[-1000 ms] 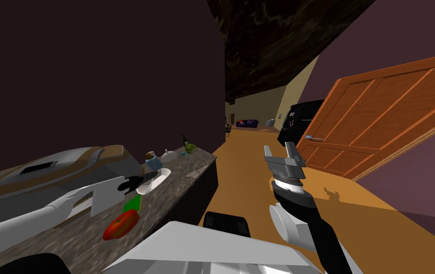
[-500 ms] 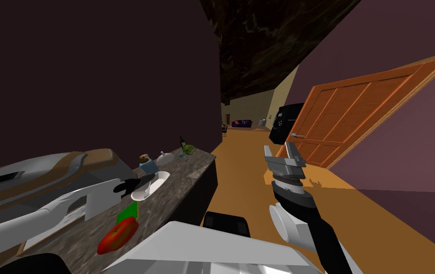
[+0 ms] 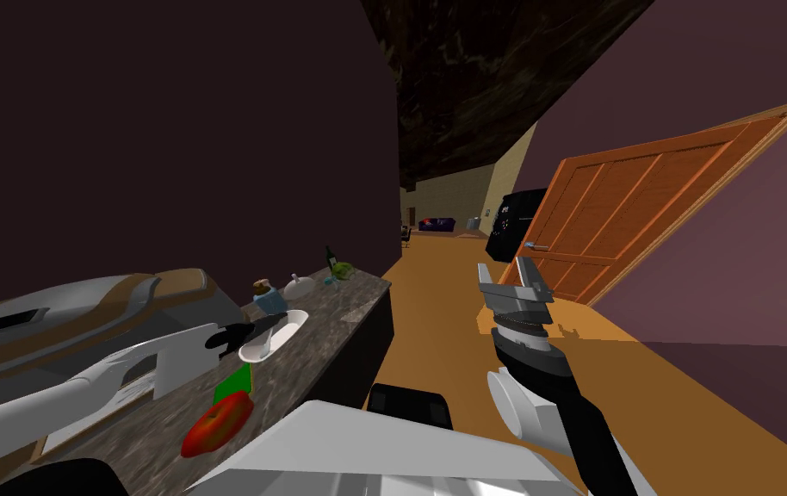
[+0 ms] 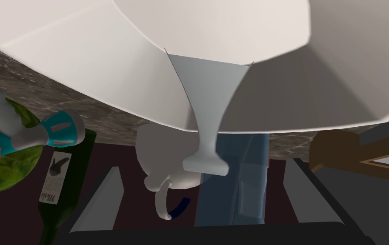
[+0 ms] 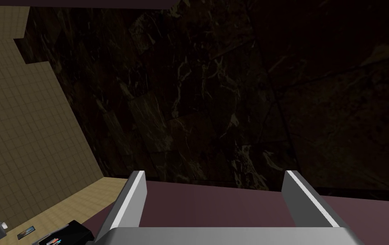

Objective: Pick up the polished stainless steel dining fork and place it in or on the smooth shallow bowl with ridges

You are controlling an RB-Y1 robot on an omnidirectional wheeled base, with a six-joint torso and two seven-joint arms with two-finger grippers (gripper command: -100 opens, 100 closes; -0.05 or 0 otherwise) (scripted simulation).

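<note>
- Since a second ago it is our own head that has swung. The whole picture has slid, wall and door alike, while the left arm (image 3: 99,379) keeps its place against the bowl. Over the last half second next to nothing has stirred.
- The bowl (image 4: 83,64), white with flat facets, stands on the far half of the desk (image 3: 336,327), short of the far corner where a dark bottle (image 4: 61,183) stands. A blue jar (image 4: 240,178) is just beyond it toward the wall edge.
- The fork (image 4: 208,106), plain grey, lies in the bowl, its broad end up the inner wall and its handle reaching out over the rim toward us.
- The left jaws are spread wide and hold nothing. The handle's flared end sits between the two fingers (image 4: 100,200), touching neither as far as we can tell.
- The relation that matters is that the fork's long axis runs along the jaws' own line, straight down the middle of the gap.
- We judge the fork already delivered. The coming move is then a retreat straight back along that axis, since any sideways drift would bring a finger against the handle and could lever the fork off the rim.
- The right arm (image 3: 521,344) is raised over the floor, off the desk's open edge and well apart from the bowl. The right jaws are spread and empty.
</note>
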